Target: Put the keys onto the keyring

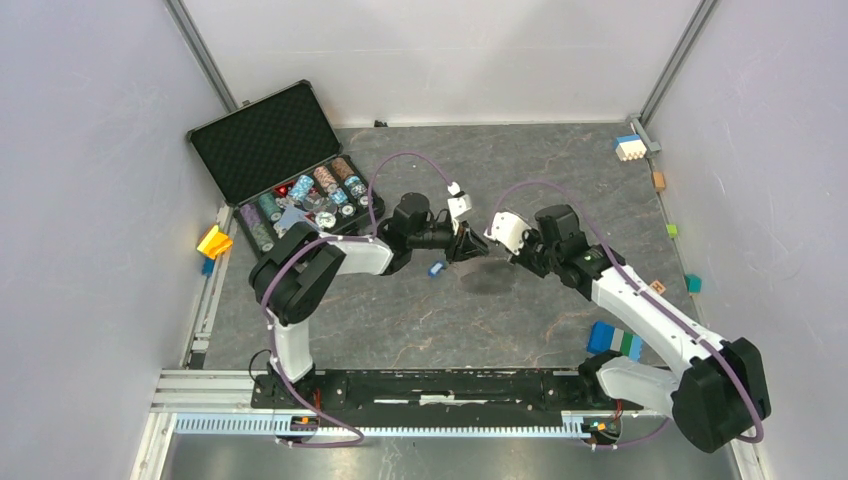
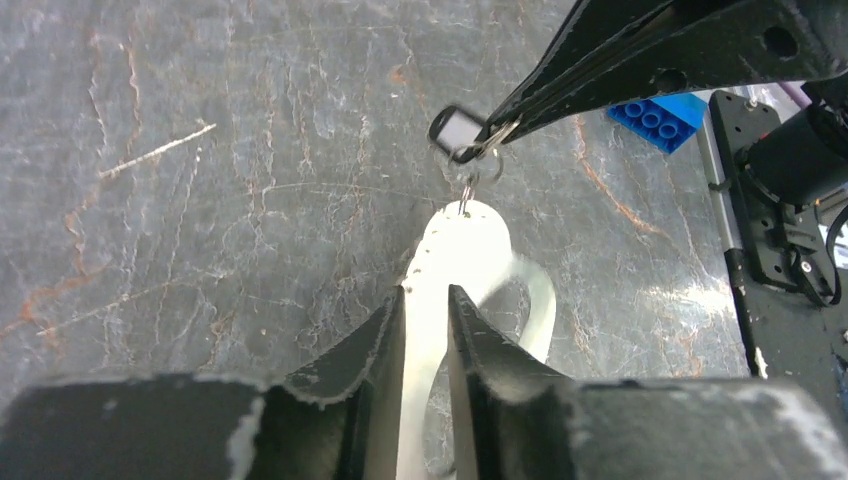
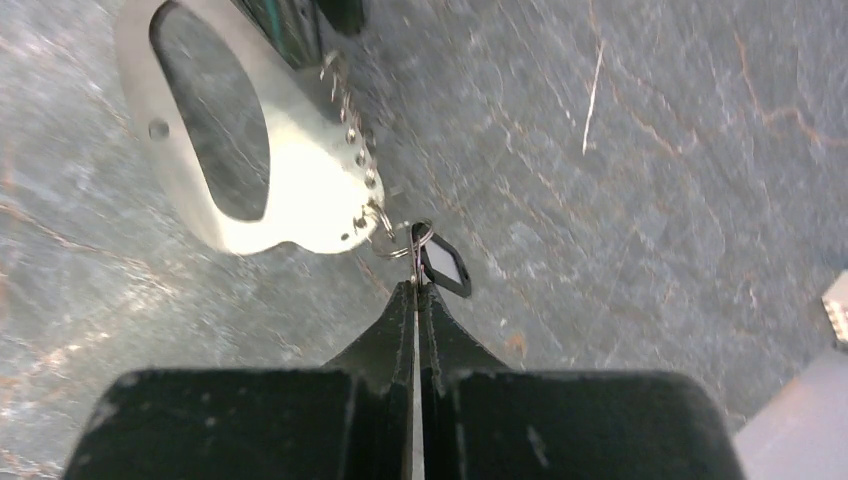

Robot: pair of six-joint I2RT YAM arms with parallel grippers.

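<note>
Keyring (image 2: 466, 240) blurred, lower part hidden behind left tool (image 2: 425, 296).

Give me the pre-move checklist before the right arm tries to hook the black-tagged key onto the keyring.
1. Left gripper clamped on the keyring: ok, its fingers pinch the loop's side.
2. Right gripper shut on the black-tagged key: ok, it grips the key's small split ring.
3. Split ring meets the keyring's tip: ok, they touch in both wrist views.
4. Key threaded onto the keyring: cannot tell.
5. Blue-tagged key on the keyring: not ok, it lies on the table beside the left gripper.
</note>
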